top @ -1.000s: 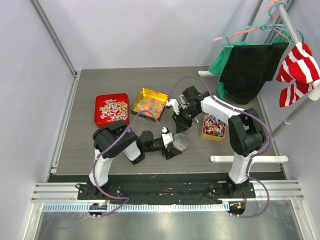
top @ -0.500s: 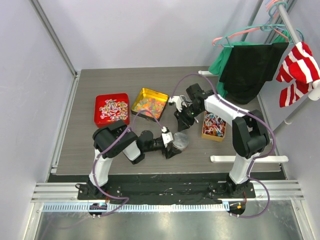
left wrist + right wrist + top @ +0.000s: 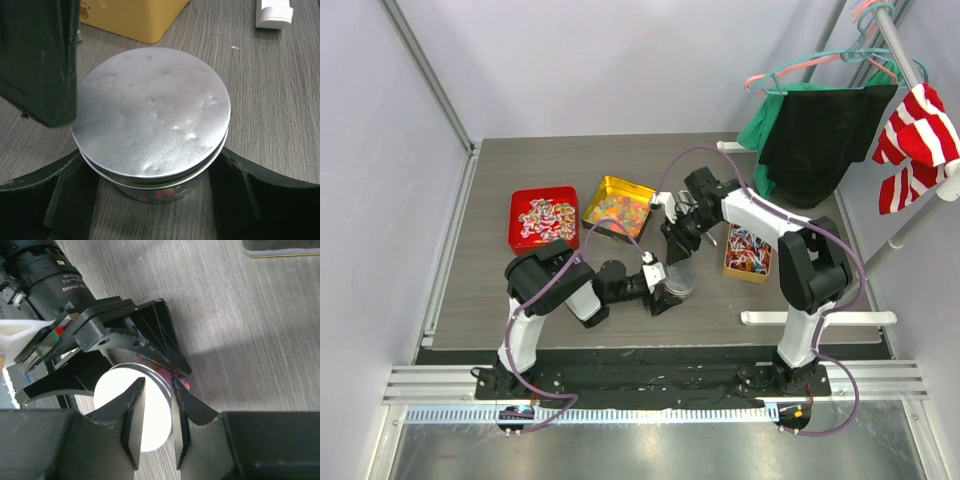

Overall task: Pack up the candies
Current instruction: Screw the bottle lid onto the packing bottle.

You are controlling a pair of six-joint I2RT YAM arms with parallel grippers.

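- The left gripper (image 3: 662, 286) sits as it did half a second ago, clamped round the jar (image 3: 680, 281), one finger on each side.
- The right gripper (image 3: 675, 247) has moved only a little since then. It now hangs over the lid (image 3: 152, 120).
- Its fingers (image 3: 132, 422) are drawn close, with a narrow gap and nothing seen between them.
- Counted: two arms, one jar, one lid, three open containers.
- The candies (image 3: 544, 218) lie wrapped in the red tin (image 3: 516, 200) at left.
- Gummy ones fill the yellow tin (image 3: 602, 186) in the middle, and lollipops sit in the box (image 3: 747, 274) at right.
- A few colours show through the jar wall under the lid rim.
- The lid hides the rest of the jar's contents.
- From the left wrist, one right finger covers the lid's upper left edge; it may be touching, but I cannot tell.
- The box is cut off in the left wrist view.
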